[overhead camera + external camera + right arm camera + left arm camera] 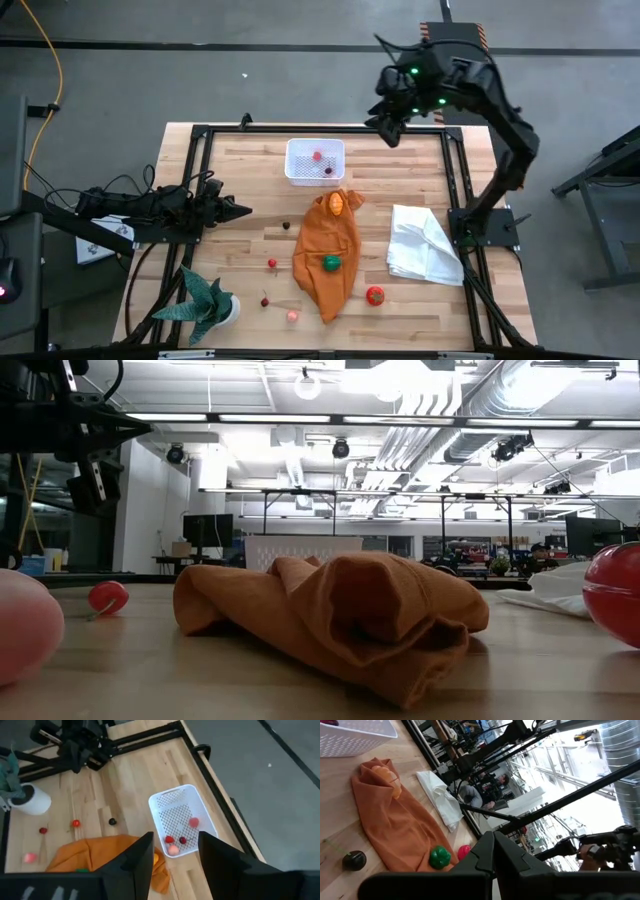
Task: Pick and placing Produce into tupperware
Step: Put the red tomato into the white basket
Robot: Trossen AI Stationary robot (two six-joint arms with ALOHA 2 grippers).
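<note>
Several produce pieces (374, 295) left around orange cloth (327, 262). Right pincer (175, 851) part open, high up right of tupperware (314, 162), 1 o'clock; left pincer (243, 210) clenched, 9 o'clock. Risk: snagging cloth.

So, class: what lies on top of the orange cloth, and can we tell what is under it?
On the orange cloth lie an orange toy fruit near the tub end and a green toy vegetable lower down. Anything beneath its folds is covered and cannot be seen.

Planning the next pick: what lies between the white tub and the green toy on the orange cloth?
In the high view, an orange toy on the orange cloth lies between the white tub and the green toy.
</note>
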